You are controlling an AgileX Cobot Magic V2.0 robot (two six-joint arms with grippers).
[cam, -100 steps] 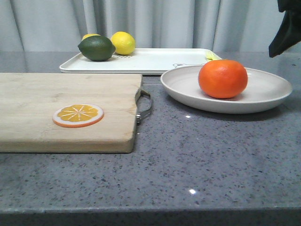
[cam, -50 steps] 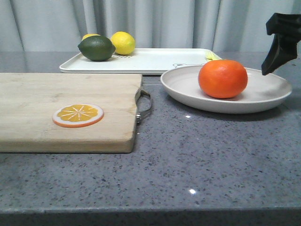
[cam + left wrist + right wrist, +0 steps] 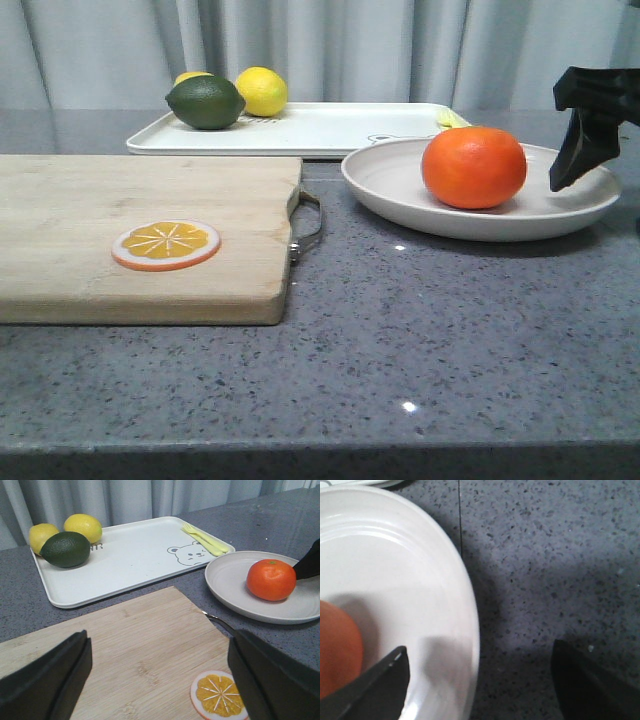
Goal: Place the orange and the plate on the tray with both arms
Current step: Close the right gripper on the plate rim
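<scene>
The orange [image 3: 474,167] sits in the off-white plate [image 3: 400,205] on the grey counter at the right, in front of the white tray [image 3: 330,130]. My right gripper [image 3: 479,652] is open and straddles the plate's right rim [image 3: 470,625]: one finger [image 3: 375,690] is inside the plate beside the orange [image 3: 335,650], the other [image 3: 590,680] is outside over the counter. In the front view one of its fingers [image 3: 578,140] shows over the plate's right side. My left gripper [image 3: 160,647] is open and empty above the wooden board. The left wrist view shows the orange [image 3: 271,580], the plate [image 3: 235,597] and the tray [image 3: 135,555].
A wooden cutting board [image 3: 100,210] with a metal handle [image 3: 310,225] lies at the left, and an orange slice [image 3: 166,244] lies on it. A dark green fruit [image 3: 205,102], two lemons [image 3: 262,90] and a yellow fork [image 3: 206,537] lie on the tray. A curtain hangs behind.
My right gripper has come down from the upper right to the plate's right rim. The orange, the plate and the tray have not moved.
</scene>
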